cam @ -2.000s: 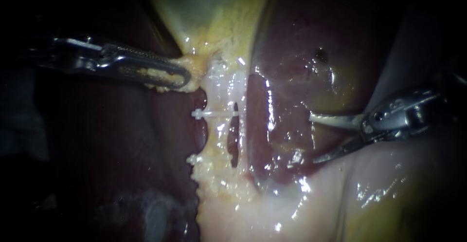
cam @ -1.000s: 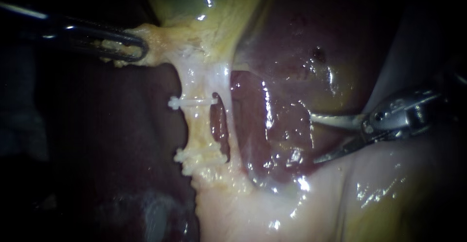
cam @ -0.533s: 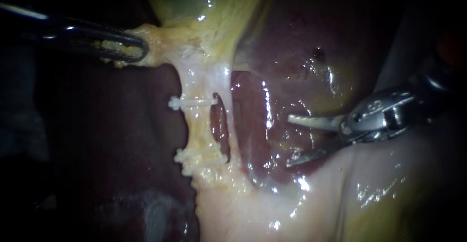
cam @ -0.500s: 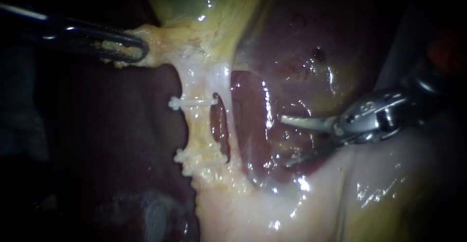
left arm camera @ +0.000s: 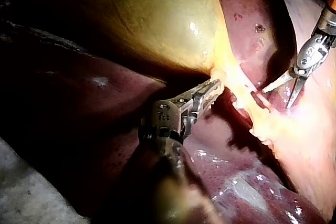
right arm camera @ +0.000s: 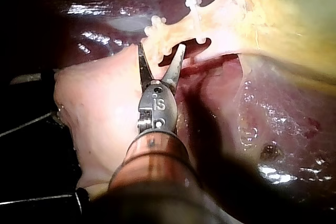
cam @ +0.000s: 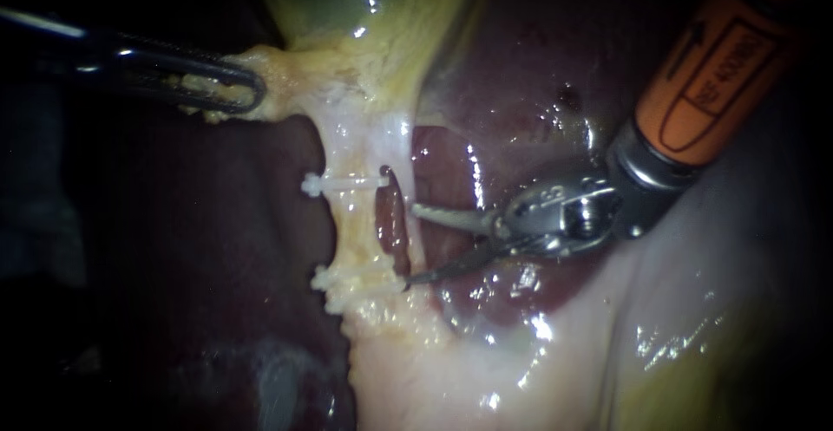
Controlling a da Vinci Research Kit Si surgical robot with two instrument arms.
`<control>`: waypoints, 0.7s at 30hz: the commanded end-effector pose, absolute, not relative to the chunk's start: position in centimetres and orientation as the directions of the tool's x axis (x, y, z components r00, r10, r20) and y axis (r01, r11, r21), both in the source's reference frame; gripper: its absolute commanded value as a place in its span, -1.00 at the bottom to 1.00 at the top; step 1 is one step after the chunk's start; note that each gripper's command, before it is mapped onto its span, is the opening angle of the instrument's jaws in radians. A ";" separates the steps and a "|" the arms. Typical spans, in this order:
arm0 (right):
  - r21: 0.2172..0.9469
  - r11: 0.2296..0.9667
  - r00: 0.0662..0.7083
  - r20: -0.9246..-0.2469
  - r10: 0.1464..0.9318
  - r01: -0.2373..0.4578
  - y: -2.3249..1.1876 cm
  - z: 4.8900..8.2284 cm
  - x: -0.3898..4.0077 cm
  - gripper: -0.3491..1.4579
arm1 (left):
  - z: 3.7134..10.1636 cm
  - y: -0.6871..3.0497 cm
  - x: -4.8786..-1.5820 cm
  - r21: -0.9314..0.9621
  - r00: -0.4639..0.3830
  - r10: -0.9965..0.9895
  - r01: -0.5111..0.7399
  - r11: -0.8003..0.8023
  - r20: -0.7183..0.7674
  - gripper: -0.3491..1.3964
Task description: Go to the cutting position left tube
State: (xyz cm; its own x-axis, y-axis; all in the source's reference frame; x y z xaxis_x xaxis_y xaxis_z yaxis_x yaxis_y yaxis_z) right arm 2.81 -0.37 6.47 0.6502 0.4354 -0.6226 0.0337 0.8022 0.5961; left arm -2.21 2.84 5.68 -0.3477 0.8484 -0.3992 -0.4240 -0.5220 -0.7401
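The left tube (cam: 354, 223) is a pale yellow strand running down from the gallbladder (cam: 373, 6). It carries an upper white clip (cam: 343, 181) and a lower clip (cam: 347, 277). My right instrument (cam: 412, 247) comes in from the upper right with its two thin blades open. Their tips lie just right of the tube, level with the stretch between the clips. In the right wrist view the open blades (right arm camera: 160, 53) flank the tube's near edge (right arm camera: 173, 35). My left instrument (cam: 234, 90) is shut on yellow tissue at the gallbladder's neck, holding it out to the left (left arm camera: 210, 90).
Dark red liver (cam: 538, 67) lies behind and right of the tube, with a red gap (cam: 390, 223) between the tube and a second pale strand (cam: 425, 249). Pale glistening tissue (cam: 659, 327) fills the lower right. The right instrument's orange sleeve (cam: 711, 75) crosses the upper right.
My right instrument has moved left across the liver to the tube, blades still open, and its orange sleeve has come into view. The left instrument pulled the neck up-left early, then held.
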 end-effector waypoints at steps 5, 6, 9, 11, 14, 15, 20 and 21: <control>0.617 0.786 0.655 -0.608 0.448 0.034 -0.41 6.64 2.86 0.99 | 5.68 2.84 -2.21 -0.740 -0.348 0.848 -0.424 -0.522 -0.399 -1.00; 0.619 0.785 0.656 -0.606 0.450 0.033 -0.42 6.69 2.86 0.99 | 5.68 2.84 -2.21 -0.740 -0.348 0.848 -0.424 -0.522 -0.399 -1.00; 0.631 0.775 0.658 -0.597 0.459 0.031 -0.43 6.80 2.85 0.99 | 5.68 2.84 -2.21 -0.740 -0.348 0.848 -0.424 -0.522 -0.399 -1.00; 0.635 0.772 0.659 -0.594 0.462 0.032 -0.43 6.86 2.85 0.99 | 5.68 2.84 -2.21 -0.740 -0.348 0.848 -0.424 -0.522 -0.399 -1.00; 0.642 0.766 0.661 -0.588 0.466 0.031 -0.43 6.95 2.84 0.99 | 5.68 2.84 -2.21 -0.740 -0.348 0.848 -0.424 -0.522 -0.399 -1.00; 0.645 0.764 0.661 -0.586 0.469 0.030 -0.42 6.98 2.84 0.99 | 5.68 2.84 -2.21 -0.740 -0.348 0.848 -0.424 -0.522 -0.399 -1.00; 0.667 0.744 0.668 -0.573 0.474 0.044 -0.37 7.09 2.82 0.97 | 5.68 2.84 -2.21 -0.740 -0.348 0.848 -0.424 -0.522 -0.399 -1.00; 0.673 0.738 0.670 -0.568 0.478 0.044 -0.36 7.11 2.82 0.97 | 5.68 2.84 -2.21 -0.740 -0.347 0.848 -0.425 -0.522 -0.399 -1.00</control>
